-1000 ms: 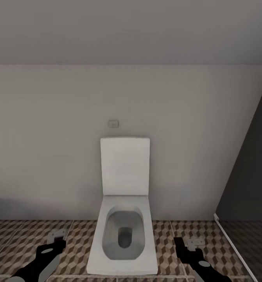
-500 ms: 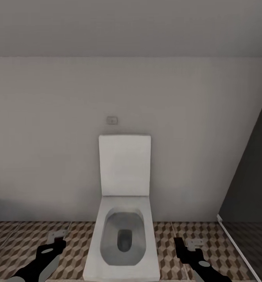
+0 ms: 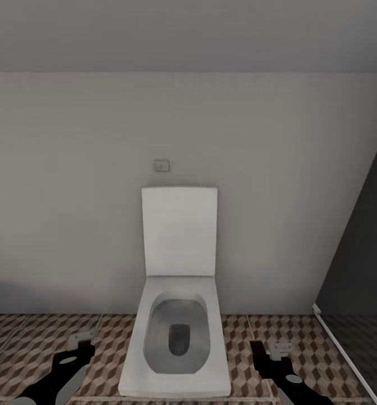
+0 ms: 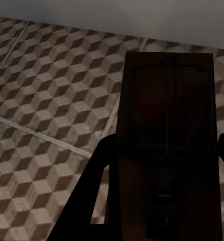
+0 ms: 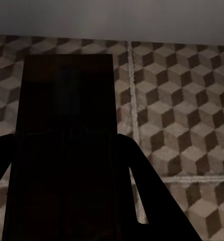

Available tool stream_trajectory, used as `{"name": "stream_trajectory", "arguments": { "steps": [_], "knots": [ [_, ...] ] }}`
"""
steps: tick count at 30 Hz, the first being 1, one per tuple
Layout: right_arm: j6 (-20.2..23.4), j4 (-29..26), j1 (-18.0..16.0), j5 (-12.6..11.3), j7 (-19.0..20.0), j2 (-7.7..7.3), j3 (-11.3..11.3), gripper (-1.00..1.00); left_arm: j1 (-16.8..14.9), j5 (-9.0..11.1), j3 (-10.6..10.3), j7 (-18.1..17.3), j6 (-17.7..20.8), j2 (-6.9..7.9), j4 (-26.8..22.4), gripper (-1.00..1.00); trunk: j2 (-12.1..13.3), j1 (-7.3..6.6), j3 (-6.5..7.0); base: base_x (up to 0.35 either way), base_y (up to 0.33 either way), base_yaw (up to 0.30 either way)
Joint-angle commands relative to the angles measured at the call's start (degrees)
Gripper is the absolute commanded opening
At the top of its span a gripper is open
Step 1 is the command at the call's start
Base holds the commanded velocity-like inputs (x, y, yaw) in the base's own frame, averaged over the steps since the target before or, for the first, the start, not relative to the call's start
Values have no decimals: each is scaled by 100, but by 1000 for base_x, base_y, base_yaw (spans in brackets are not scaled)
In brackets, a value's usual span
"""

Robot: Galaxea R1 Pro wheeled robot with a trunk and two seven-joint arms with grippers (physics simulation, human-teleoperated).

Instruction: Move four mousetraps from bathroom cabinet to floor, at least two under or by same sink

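Both arms reach low over the bathroom floor [image 3: 31, 349], tiled in brown, beige and white cubes. My left gripper [image 3: 76, 351] is shut on a mousetrap [image 3: 82, 337], a small flat board sticking out past its fingers. In the left wrist view that mousetrap [image 4: 167, 135] is a dark board with wire parts, held in the left gripper [image 4: 164, 165] above the floor [image 4: 41, 100]. My right gripper [image 3: 267, 357] is shut on another mousetrap [image 3: 281, 349]. In the right wrist view that mousetrap [image 5: 67, 130] sits in the right gripper [image 5: 67, 165] over the floor [image 5: 192, 100].
A white toilet [image 3: 178, 332] with its lid [image 3: 179, 230] raised stands straight ahead against the pale wall [image 3: 70, 197], between my two arms. A dark glass partition [image 3: 363, 270] with a pale floor rail [image 3: 337, 349] closes off the right side.
The whole picture has shifted: the toilet now sits slightly higher and larger in the head view, so the camera has moved. Both grippers keep the same pose and hold.
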Motion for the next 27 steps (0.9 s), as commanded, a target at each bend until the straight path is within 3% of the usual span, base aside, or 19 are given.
{"name": "stream_trajectory", "arguments": {
  "steps": [1,27],
  "knots": [
    [-19,4,-4,-57,-14,-2,48,-100,-4,28,-49,47,21,6,-14,-100,-44,22,-24,0,0,0],
    [-19,4,-4,-57,-14,-2,48,-100,-4,28,-49,44,21,11,-12,-100,-1087,593,-491,0,0,0]
  ]
}}
